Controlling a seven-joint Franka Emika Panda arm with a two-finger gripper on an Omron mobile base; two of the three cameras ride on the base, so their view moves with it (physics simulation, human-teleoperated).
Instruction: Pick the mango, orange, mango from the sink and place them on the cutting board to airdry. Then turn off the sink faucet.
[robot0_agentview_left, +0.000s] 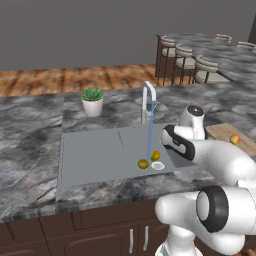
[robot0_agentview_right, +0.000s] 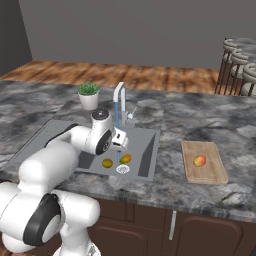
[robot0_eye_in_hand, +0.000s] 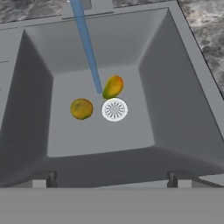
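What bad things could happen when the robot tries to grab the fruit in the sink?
1. The two fruits lie close together by the drain, so the open gripper above them might bump one and make it roll away.
2. Water still pours from the faucet right beside the oval mango, so the fruit may be slippery and pop out of the fingers.
3. The fruit already on the cutting board could get knocked off when the next fruit comes.
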